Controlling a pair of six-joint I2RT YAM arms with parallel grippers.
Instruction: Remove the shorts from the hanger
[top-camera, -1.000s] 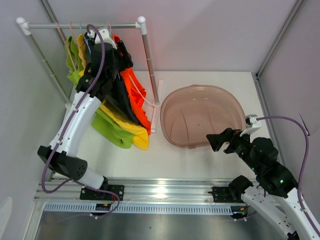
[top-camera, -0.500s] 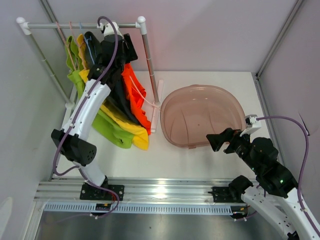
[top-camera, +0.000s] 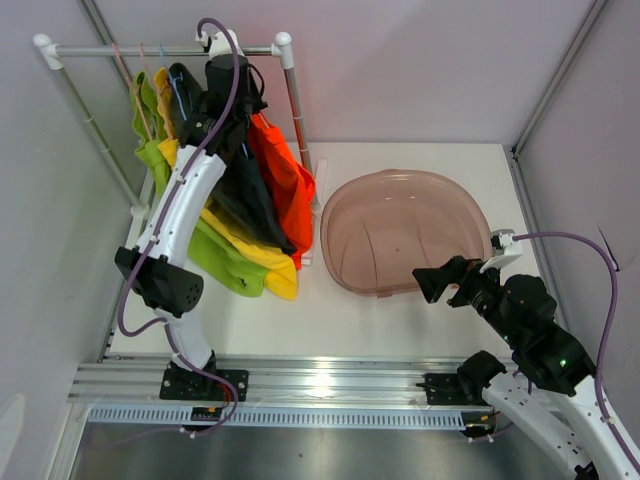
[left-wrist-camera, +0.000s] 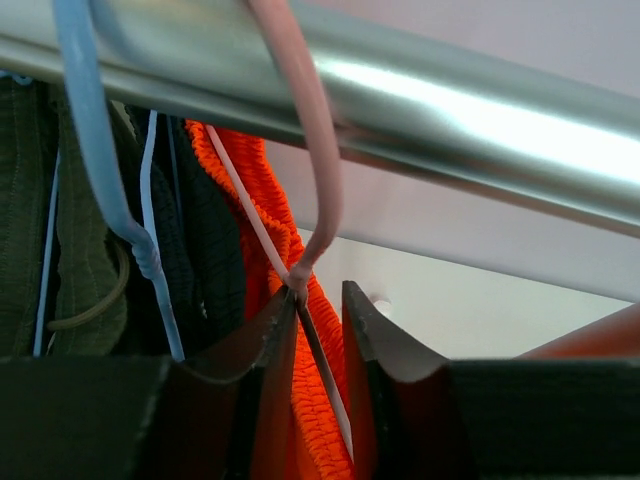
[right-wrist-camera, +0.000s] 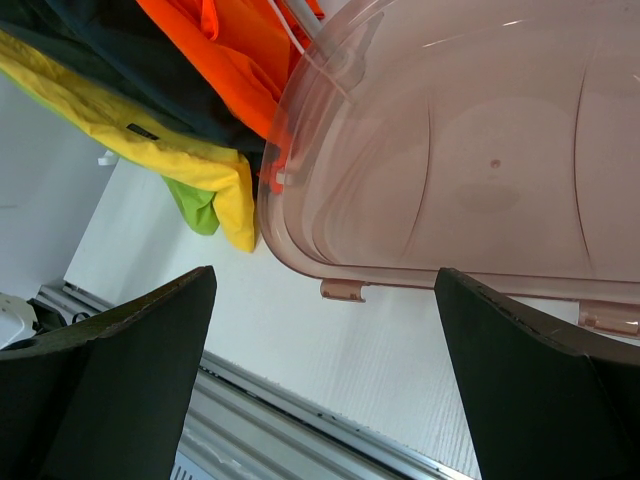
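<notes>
The five soft cloth shorts (top-camera: 285, 190), orange outermost, hang on hangers from the silver metal rail (top-camera: 110, 50) at upper left. The left gripper (left-wrist-camera: 320, 295) straddles the thin pink hanger (left-wrist-camera: 318, 170) with its fingers narrowed; whether they clamp it cannot be told. At lower right, the right gripper (right-wrist-camera: 322, 285) gapes wide beside the translucent brown plastic basin (top-camera: 400, 240).

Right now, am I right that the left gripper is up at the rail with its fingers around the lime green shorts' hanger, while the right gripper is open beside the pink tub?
Almost: the left wrist view shows the left gripper set around the pink hanger of the orange shorts, not the lime green ones. The rest is right.
</notes>
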